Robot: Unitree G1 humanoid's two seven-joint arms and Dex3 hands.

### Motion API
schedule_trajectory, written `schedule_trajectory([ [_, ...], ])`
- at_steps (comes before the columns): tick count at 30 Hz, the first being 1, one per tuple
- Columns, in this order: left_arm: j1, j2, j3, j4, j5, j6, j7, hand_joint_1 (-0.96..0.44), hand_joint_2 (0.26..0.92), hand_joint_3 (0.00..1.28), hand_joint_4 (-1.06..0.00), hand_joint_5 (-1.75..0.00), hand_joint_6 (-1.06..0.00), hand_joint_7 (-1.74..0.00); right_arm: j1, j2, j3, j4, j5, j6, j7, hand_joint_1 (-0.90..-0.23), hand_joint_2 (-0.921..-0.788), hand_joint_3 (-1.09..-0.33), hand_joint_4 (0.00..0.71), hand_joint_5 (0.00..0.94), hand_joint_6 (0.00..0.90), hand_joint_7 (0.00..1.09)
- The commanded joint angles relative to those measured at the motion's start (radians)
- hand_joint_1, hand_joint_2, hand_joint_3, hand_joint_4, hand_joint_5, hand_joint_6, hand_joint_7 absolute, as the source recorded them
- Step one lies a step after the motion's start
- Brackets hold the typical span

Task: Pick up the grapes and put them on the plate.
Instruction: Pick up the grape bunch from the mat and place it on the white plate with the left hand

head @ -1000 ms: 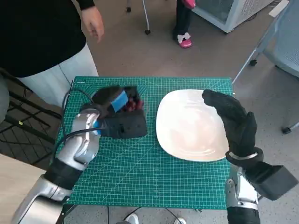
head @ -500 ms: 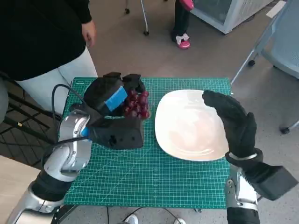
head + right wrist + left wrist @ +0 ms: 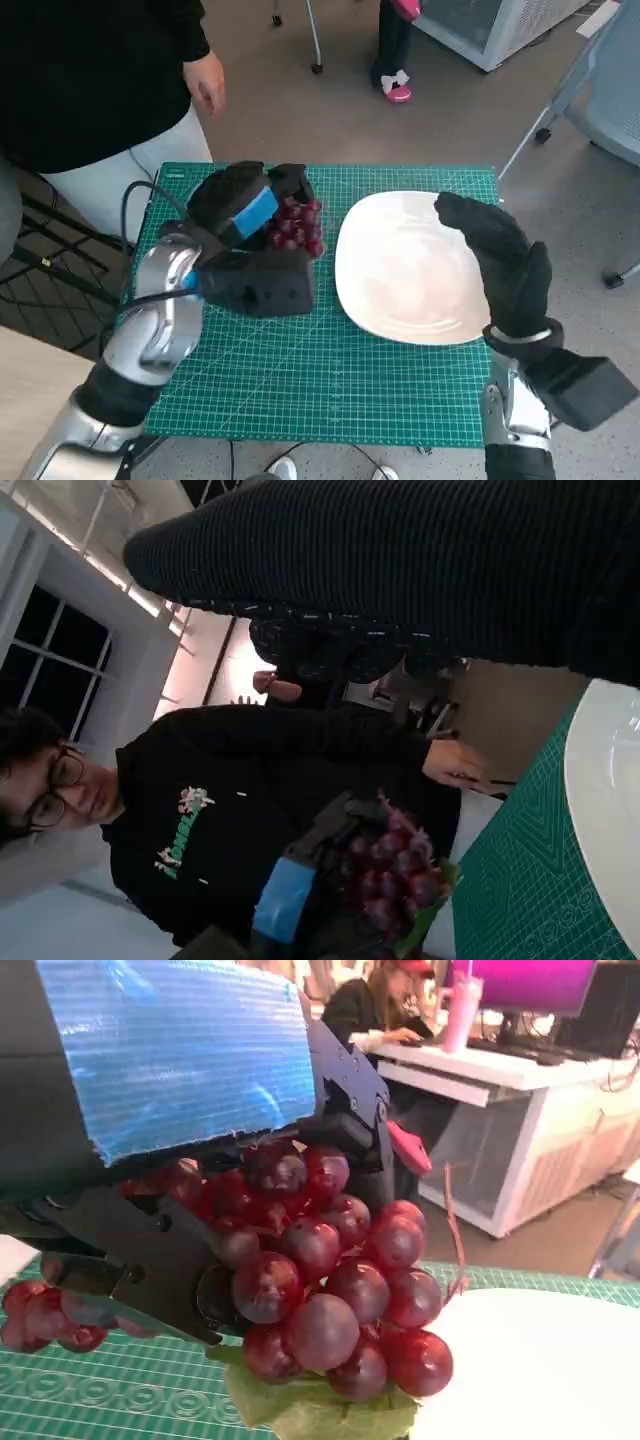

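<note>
Head view, looking down on the green gridded cutting mat point(image 3: 330, 370) that covers the small table.

Left hand point(image 3: 245, 205), black with blue tape over its back, is over the mat's 10 o'clock sector. Its fingers are clamped on the bunch of dark red grapes point(image 3: 297, 225). The bunch shows at the hand's 3 o'clock side, hanging out from under the taped back toward the plate. Left wrist view confirms: black fingers point(image 3: 150, 1260) wrap the upper part of the grapes point(image 3: 320, 1290), the lower berries hang free, and a green leaf point(image 3: 320, 1410) sticks out beneath them. The bunch looks lifted off the mat; mat surface is visible below it in that view.

Round white plate point(image 3: 405, 270) lies on the mat's 2 o'clock sector, nothing on it. The grapes are just beside its 9 o'clock rim, not over it.

Right hand point(image 3: 505, 260), in the black knitted glove, is over the plate's 3 o'clock edge, fingers extended and holding nothing. It is not touching the plate.

A person in a black top and pale trousers point(image 3: 90, 90) stands at the table's 10 o'clock corner.
</note>
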Motion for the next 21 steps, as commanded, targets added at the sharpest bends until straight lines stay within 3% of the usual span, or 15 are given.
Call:
schedule_trajectory([
  [1,-0.099,-0.062,-0.033,0.066,0.005,-0.028,0.005,0.0,0.92,0.19,-0.51,-1.35,-0.52,-1.3,0.033,-0.003,-0.012,-0.008,0.011,0.003,-0.007,-0.598,-0.921,-0.872,0.384,0.005,0.003,0.43],
  [8,-0.217,-0.155,-0.081,0.204,-0.005,-0.062,-0.001,0.0,0.916,0.18,-0.53,-1.32,-0.54,-1.29,0.055,-0.01,-0.033,-0.023,0.019,0.003,-0.01,-0.6,-0.921,-0.864,0.389,0.006,0.023,0.41],
  [17,-0.361,-0.257,-0.129,0.417,-0.018,-0.155,0.006,0.0,0.916,0.16,-0.55,-1.36,-0.57,-1.18,0.102,-0.016,-0.059,-0.073,0.02,0.009,-0.038,-0.61,-0.921,-0.846,0.397,0.002,0.102,0.27],
  [21,-0.413,-0.303,-0.142,0.532,-0.022,-0.202,0.024,0.0,0.92,0.17,-0.54,-1.32,-0.55,-1.25,0.123,-0.018,-0.07,-0.095,0.015,0.007,-0.06,-0.616,-0.921,-0.836,0.4,0.001,0.128,0.23],
])
